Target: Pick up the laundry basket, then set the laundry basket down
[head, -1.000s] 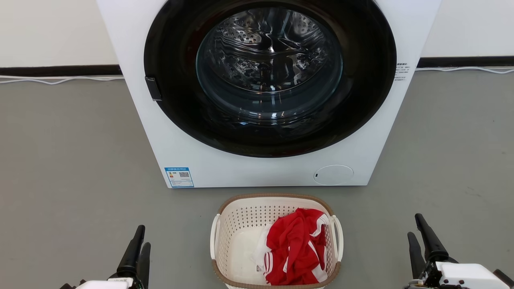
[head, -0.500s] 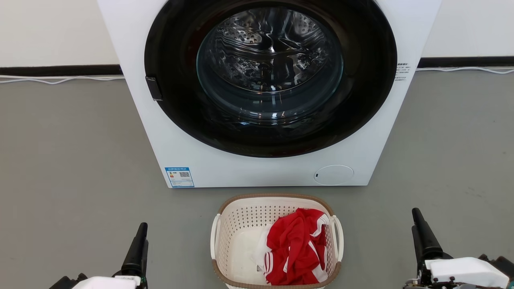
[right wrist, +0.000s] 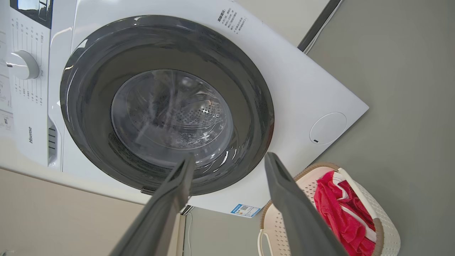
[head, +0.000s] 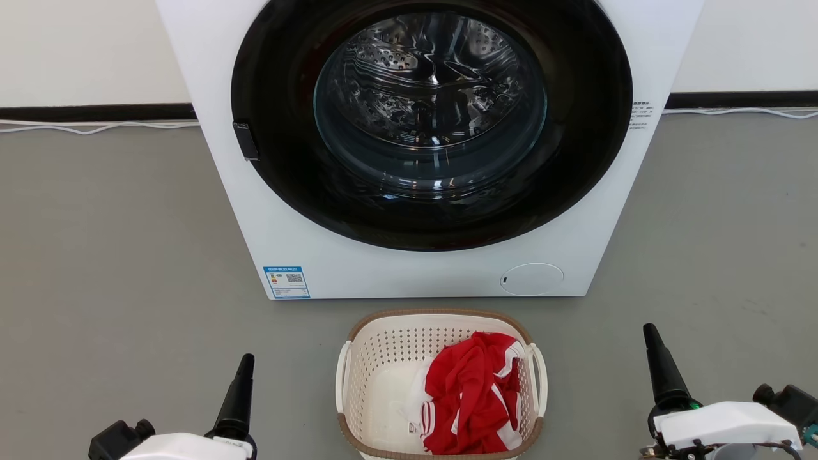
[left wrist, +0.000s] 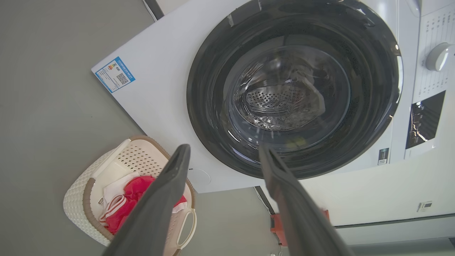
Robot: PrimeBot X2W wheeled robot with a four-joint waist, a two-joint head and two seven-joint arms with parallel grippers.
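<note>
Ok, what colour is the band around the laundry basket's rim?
Brown, woven-look: the rim band tops the cream-white laundry basket; best in the head view.

The left gripper (head: 245, 367) and the right gripper (head: 653, 338) are of identical build: two long dark fingers each, broad at the root and tapering to a narrow rounded tip, matte charcoal on the flat faces (see the left fingers (left wrist: 156, 206) and the right fingers (right wrist: 298, 213)). Each gripper is seated in a smooth white wrist housing (head: 725, 425) with rounded edges, and a black cylindrical fitting (head: 786, 399) projects from its outer side. A small green spot (head: 690, 406) sits at the right finger root, and thin dark cables (head: 677, 451) run beneath that housing.
</note>
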